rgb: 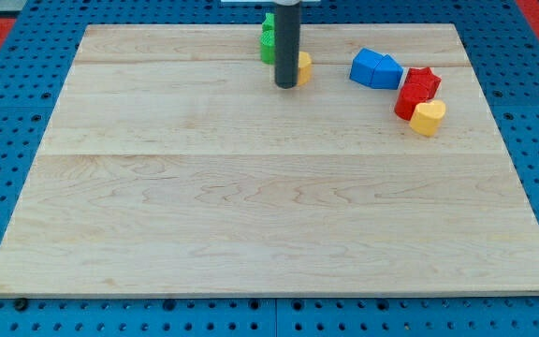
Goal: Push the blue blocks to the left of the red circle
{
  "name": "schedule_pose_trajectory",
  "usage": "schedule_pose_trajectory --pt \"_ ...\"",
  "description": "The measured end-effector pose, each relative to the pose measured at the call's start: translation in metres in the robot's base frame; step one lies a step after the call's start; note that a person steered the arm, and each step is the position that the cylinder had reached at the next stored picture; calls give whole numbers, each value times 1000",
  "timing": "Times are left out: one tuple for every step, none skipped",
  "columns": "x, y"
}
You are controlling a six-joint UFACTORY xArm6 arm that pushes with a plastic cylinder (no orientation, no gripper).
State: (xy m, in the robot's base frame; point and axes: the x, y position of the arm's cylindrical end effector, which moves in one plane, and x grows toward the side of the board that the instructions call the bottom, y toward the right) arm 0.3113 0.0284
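Two blue blocks (375,69) sit touching each other near the view's top, right of centre. Just to their right is a red star-like block (424,82), and a red round block (406,104) lies below it, touching it. My tip (286,86) rests on the board to the left of the blue blocks, well apart from them. It stands right in front of a small yellow block (304,67), which the rod partly hides.
Green blocks (268,43) sit at the top edge, partly behind the rod. A yellow heart-shaped block (428,117) touches the red blocks at their lower right. The wooden board (251,206) lies on a blue perforated base.
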Motion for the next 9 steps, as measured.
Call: schedule_pose_trajectory --pt "-19 11" --pt "-39 11" --pt "-49 15" --pt "-52 55" --pt "-52 83" --pt "-53 110" --pt "-47 133" --pt "-41 156" --pt "-32 173"
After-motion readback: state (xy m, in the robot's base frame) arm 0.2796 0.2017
